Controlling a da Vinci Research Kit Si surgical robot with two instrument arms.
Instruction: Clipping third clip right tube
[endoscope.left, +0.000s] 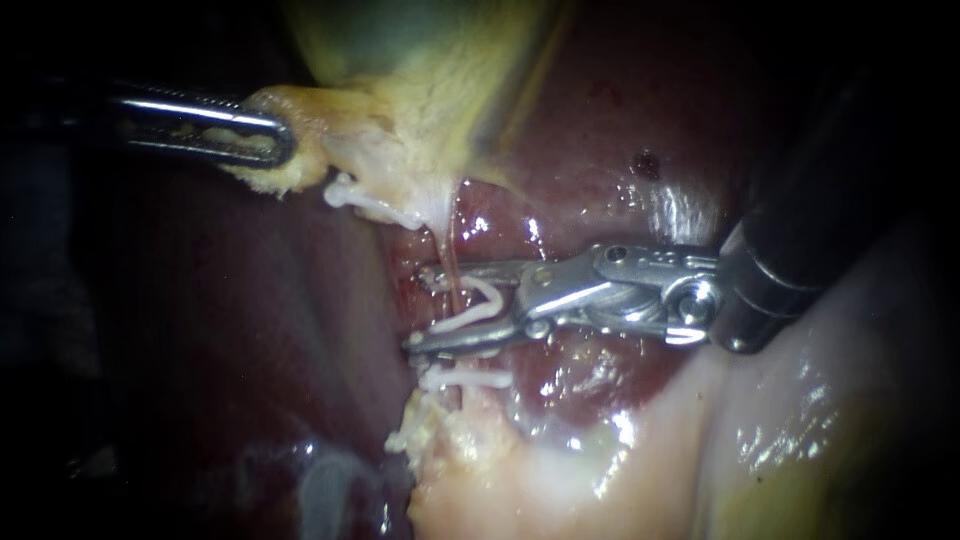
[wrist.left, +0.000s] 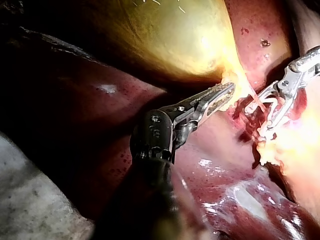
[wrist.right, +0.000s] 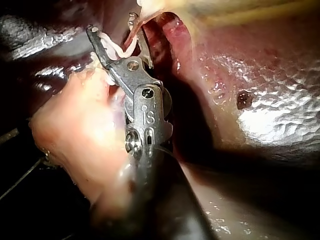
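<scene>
While the left instrument (endoscope.left: 270, 138) comes in from the left with its jaws pressed together on a yellowish fold of the gallbladder (endoscope.left: 420, 60), the right instrument (endoscope.left: 420, 307) reaches across the liver (endoscope.left: 620, 130) from the right. Its jaws stand well apart, one on each side of a thin pink tube (endoscope.left: 452, 255) that runs down from the gallbladder. A curved white clip (endoscope.left: 478, 308) sits between them, touching both jaws and crossing the tube, not yet squeezed flat. An upper clip (endoscope.left: 365, 203) lies near the gallbladder, and a lower clip (endoscope.left: 468, 379) lies just beneath the jaws, beside pale fatty tissue (endoscope.left: 450, 430)
</scene>
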